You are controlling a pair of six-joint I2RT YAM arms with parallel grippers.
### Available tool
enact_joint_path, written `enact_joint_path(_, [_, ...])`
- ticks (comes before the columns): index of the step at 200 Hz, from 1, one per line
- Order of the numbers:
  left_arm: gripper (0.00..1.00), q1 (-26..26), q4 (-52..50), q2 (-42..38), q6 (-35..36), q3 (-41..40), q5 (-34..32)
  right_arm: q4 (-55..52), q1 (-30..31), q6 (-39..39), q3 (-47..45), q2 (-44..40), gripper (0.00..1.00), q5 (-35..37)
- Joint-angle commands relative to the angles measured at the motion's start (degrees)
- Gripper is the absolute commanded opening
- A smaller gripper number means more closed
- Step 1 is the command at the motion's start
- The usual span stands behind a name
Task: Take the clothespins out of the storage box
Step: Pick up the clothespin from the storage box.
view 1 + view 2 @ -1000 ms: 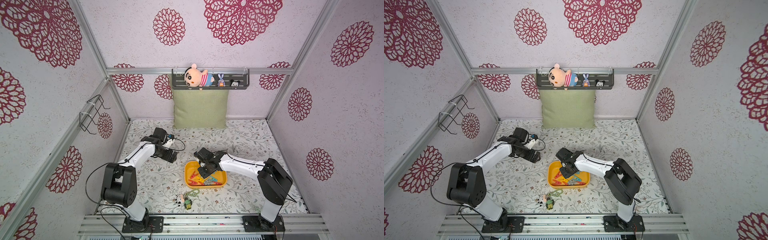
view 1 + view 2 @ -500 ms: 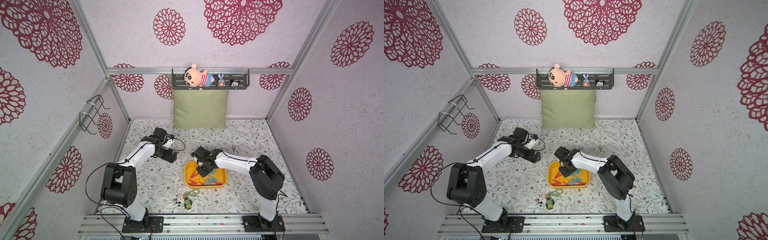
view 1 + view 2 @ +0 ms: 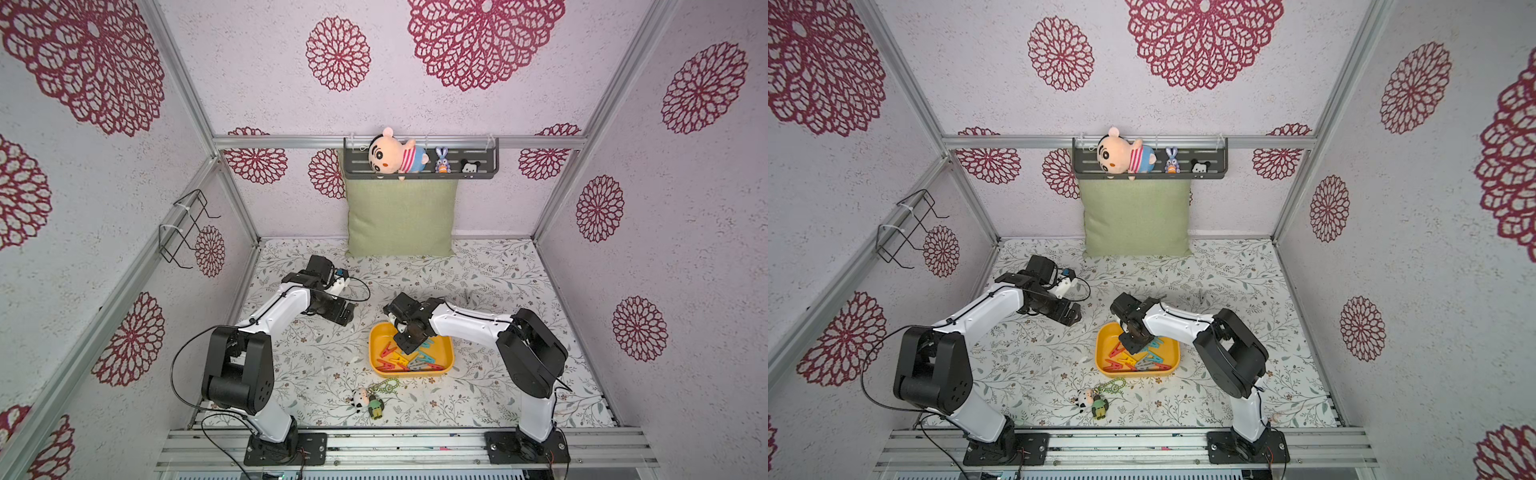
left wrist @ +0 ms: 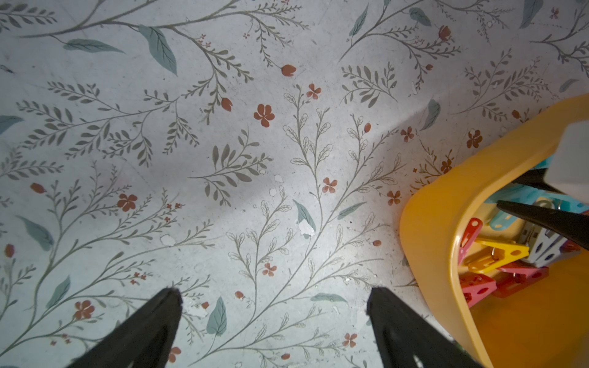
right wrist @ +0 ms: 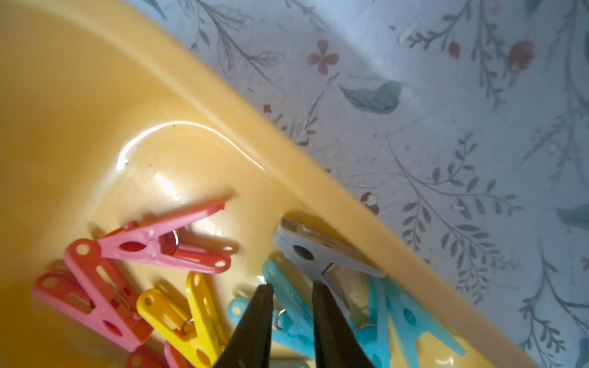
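Observation:
The yellow storage box [image 3: 415, 372] [image 3: 1142, 372] lies on the flowered mat, front centre. Several clothespins [image 3: 405, 361] [image 3: 1133, 361] in red, yellow, teal-blue and grey are piled in its front half. My right gripper [image 3: 409, 347] [image 3: 1133, 345] reaches down into the box. In the right wrist view it [image 5: 291, 286] is part open at one arm of a teal-blue clothespin [image 5: 288, 307], beside a grey one against the box wall [image 5: 287, 153]. My left gripper [image 3: 347, 313] [image 4: 274, 293] hovers open over bare mat left of the box [image 4: 430, 229], holding nothing.
A plush keychain [image 3: 368, 403] with a green chain lies on the mat just in front of the box. A green cushion [image 3: 401, 220] leans on the back wall under a dark shelf [image 3: 419, 162] with toys. A wire rack [image 3: 183, 232] hangs on the left wall.
The right arm's elbow swung left and its gripper shifted slightly within the box, then held still. The left arm has not moved. Neither gripper changed its opening.

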Motion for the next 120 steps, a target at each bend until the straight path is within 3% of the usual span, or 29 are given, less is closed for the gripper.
enact_joint_path(1, [0.99, 0.29, 0.11, -0.78, -0.24, -0.07, 0.99, -0.4, -0.17, -0.25, -0.76, 1.01, 0.27, -1.0])
enact_joint_path(81, [0.99, 0.23, 0.22, -1.05, -0.23, -0.18, 1.16, -0.67, 0.64, 0.48, -2.22, 0.66, 0.27, 0.44])
enact_joint_path(120, [0.99, 0.24, 0.2, -1.29, -0.24, -0.13, 1.16, 0.18, 0.91, 1.16, -1.76, -0.34, 0.17, 0.79])
